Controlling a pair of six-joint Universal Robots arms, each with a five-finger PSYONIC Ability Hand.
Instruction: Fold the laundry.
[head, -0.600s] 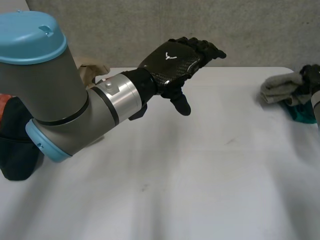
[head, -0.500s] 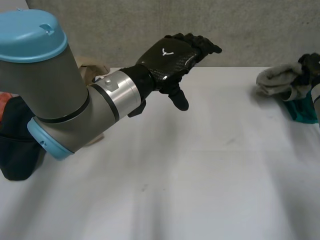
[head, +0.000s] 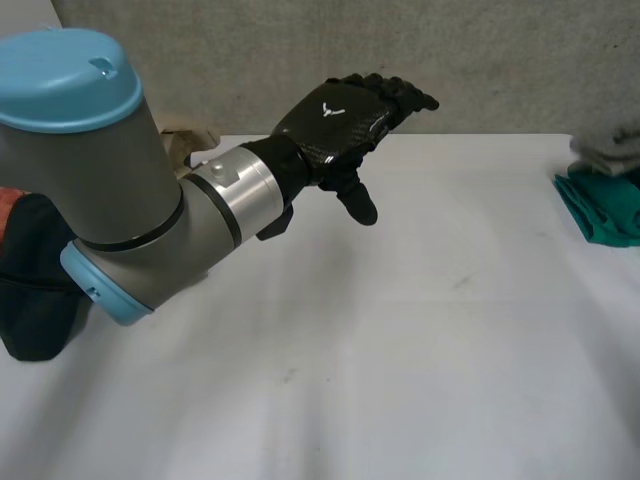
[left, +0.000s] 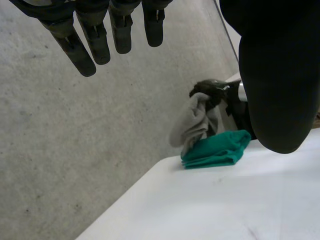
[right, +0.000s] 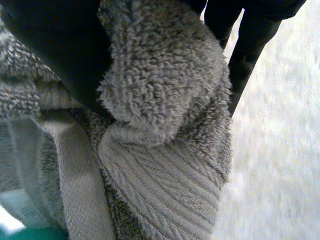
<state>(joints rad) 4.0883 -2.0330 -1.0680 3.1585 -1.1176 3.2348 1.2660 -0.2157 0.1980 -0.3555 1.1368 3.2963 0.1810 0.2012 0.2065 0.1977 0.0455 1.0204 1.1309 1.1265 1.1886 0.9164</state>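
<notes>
Inventory, by count:

Cloth items — four: one grey towel, one folded green cloth, one beige cloth, one dark cloth.

Robot hands — two: one left hand, one right hand.

Tables: one white table.

No word or number is legible. A small white Y-shaped emblem marks the back of the black left robot hand; a pale tag on the grey terry towel is unreadable.
</notes>
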